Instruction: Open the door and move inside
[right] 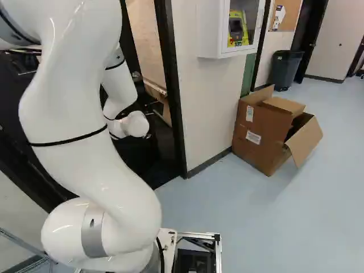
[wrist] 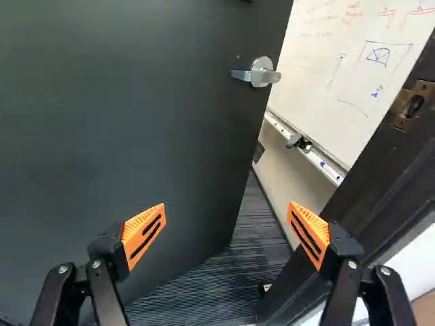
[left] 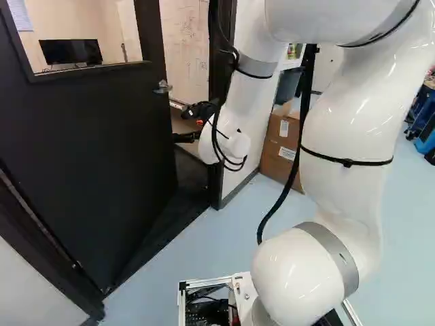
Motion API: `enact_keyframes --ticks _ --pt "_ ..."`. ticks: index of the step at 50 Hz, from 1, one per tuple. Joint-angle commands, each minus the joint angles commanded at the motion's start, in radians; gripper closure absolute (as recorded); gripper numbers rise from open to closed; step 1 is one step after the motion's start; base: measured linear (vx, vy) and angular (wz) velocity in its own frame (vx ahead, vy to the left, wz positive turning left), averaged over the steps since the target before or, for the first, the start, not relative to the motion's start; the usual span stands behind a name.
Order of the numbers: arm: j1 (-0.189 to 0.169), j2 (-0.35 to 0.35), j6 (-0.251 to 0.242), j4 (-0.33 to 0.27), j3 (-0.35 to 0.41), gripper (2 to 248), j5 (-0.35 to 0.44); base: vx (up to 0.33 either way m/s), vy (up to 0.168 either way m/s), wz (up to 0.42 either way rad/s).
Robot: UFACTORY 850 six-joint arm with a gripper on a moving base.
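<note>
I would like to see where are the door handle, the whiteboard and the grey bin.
Door handle (wrist: pixel 262 73): wrist view, its round hub.
Whiteboard (wrist: pixel 316 85): wrist view, its writing surface.
Grey bin (right: pixel 284 71): right base view, its side wall.

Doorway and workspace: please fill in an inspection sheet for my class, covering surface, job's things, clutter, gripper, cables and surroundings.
Surface: pale blue floor; dark ribbed flooring in the doorway.
Job's things: door partly open, silver handle on it, dark frame opposite.
Clutter: cardboard box by the wall, flaps open.
Gripper: open, holding nothing.
Cables: black, along the arm, looping near its wrist.
Surroundings: whiteboard beyond the door; wall cabinet, bin.
</note>
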Motion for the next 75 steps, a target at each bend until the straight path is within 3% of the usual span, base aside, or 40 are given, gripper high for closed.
enact_keyframes --ticks 25,45,75 --pt "-0.067 0.106 0.0 0.035 0.117 3 0.0 0.0 0.0 0.0" --pt "-0.131 0.143 0.0 0.074 0.158 3 0.0 0.0 0.0 0.0" --pt "-0.139 0.146 0.0 0.082 0.16 3 0.0 0.0 0.0 0.0"
